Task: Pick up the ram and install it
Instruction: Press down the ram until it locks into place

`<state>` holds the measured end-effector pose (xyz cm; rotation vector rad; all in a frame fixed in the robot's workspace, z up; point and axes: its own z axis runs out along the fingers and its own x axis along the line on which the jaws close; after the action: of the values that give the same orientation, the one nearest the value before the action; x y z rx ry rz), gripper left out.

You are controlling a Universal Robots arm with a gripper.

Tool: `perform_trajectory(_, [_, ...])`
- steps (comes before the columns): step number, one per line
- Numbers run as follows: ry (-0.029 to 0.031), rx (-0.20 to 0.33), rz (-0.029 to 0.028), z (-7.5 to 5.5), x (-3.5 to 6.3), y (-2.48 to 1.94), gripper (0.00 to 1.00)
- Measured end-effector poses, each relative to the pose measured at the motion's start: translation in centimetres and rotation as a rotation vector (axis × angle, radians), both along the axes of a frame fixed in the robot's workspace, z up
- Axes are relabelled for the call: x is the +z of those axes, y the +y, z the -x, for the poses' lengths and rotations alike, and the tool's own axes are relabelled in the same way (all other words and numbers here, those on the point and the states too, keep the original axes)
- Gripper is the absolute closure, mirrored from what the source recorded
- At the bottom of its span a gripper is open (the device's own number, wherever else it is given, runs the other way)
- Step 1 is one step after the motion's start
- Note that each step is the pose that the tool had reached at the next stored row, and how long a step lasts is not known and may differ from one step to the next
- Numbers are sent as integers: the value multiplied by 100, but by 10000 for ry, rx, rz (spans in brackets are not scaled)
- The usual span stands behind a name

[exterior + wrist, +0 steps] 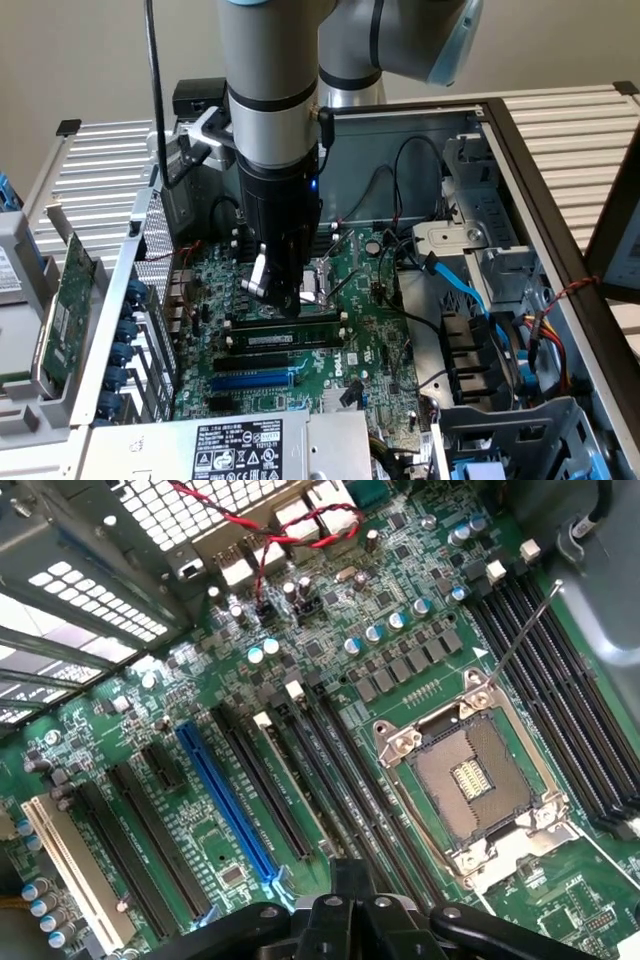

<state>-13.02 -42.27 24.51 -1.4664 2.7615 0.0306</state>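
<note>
— Jaws: gaping or clamped? The gripper (283, 290) hangs low over the motherboard (372, 340); I cannot tell.

— And the ram (283, 338)?

— Lying along a slot just below the gripper, toward the exterior view's near side, seemingly seated so its edge lines up with the socket.

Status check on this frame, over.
Tool low over motherboard, beside CPU socket. Ram down at memory slots, next to tool. No obstruction seen.

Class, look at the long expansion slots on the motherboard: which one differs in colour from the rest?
The blue slot. Its neighbours in the row are black, apart from one white slot at the far end.
</note>
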Motion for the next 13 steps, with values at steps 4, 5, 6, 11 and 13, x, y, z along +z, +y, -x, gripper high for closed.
perform_trajectory(4, [1,-590,1,0,0,0,89])
perform_trajectory(5, [0,-740,1,0,0,0,89])
perform_trajectory(6, [0,-900,0,0,0,0,89])
perform_trajectory(11, [0,-1669,0,0,0,0,89])
perform_trajectory(13, [1,-1974,0,0,0,0,89])
